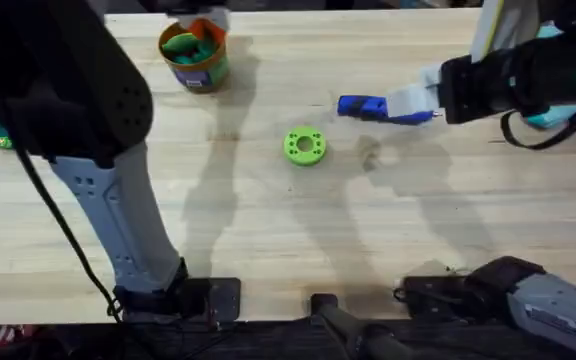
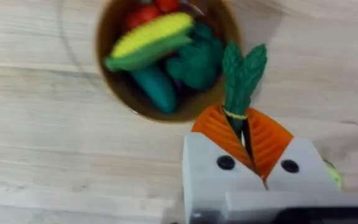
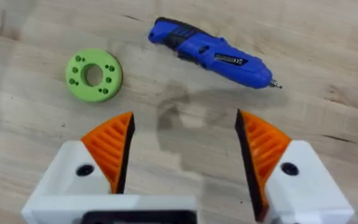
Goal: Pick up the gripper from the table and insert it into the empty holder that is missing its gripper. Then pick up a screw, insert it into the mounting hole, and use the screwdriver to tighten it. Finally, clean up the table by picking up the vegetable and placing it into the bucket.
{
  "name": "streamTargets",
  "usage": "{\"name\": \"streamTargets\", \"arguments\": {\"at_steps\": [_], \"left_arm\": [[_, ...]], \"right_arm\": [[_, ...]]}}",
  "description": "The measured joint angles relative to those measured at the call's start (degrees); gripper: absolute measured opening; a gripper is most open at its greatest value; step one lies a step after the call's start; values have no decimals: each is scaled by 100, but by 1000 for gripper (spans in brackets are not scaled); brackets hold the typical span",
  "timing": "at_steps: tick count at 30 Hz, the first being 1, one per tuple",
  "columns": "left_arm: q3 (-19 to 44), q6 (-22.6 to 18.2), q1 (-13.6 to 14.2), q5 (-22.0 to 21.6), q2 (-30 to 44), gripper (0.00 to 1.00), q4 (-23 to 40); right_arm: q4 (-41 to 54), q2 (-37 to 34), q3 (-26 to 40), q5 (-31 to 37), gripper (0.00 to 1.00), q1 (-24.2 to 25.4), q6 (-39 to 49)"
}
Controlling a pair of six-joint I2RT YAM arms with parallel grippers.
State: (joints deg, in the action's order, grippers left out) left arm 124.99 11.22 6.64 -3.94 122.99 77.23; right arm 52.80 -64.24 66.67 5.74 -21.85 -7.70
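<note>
Where the left wrist view looks down past its own white fingers, the left end effector (image 2: 248, 140) has its orange pads (image 2: 219, 134) clamped on the vegetable (image 2: 241, 78), a slender dark-green piece with a forked leafy top and a thin yellow band near the grip; its lower end is hidden between the pads. It hangs just over the rim of the bucket (image 2: 126, 102), whose brown inside already holds a yellow corn cob (image 2: 151, 38), teal and green pieces and something red at the far edge. From overhead the left end effector's white fingers and orange pads show at the bucket's rim: the left arm (image 1: 48, 80) rises large, dark and blurred across the left side, and the bucket (image 1: 194, 55), with its orange rim and teal band, shows at the table's (image 1: 268, 230) far left. The right wrist view shows the right end effector (image 3: 185, 146) with its pads well apart, holding nothing, above bare wood. Beyond it lie a green disc (image 3: 94, 75) with holes and the screwdriver (image 3: 213, 53), bright blue with black bands, flat on the table, its tip pointing away from the disc. Overhead, the disc (image 1: 305, 145) sits near the middle, and the screwdriver (image 1: 373, 108) beside it is partly covered by the right arm's white finger (image 1: 413, 100), so its tip cannot be made out there.
</note>
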Motion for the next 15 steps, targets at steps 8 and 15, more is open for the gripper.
{"name": "streamTargets", "arguments": {"at_steps": [8,15], "left_arm": [[0,-588,-374,161,-6,20,-588],[0,-900,-612,326,-6,20,-662]], "right_arm": [[-51,1,0,0,938,0,-1],[-51,-1,0,0,938,0,0]]}}
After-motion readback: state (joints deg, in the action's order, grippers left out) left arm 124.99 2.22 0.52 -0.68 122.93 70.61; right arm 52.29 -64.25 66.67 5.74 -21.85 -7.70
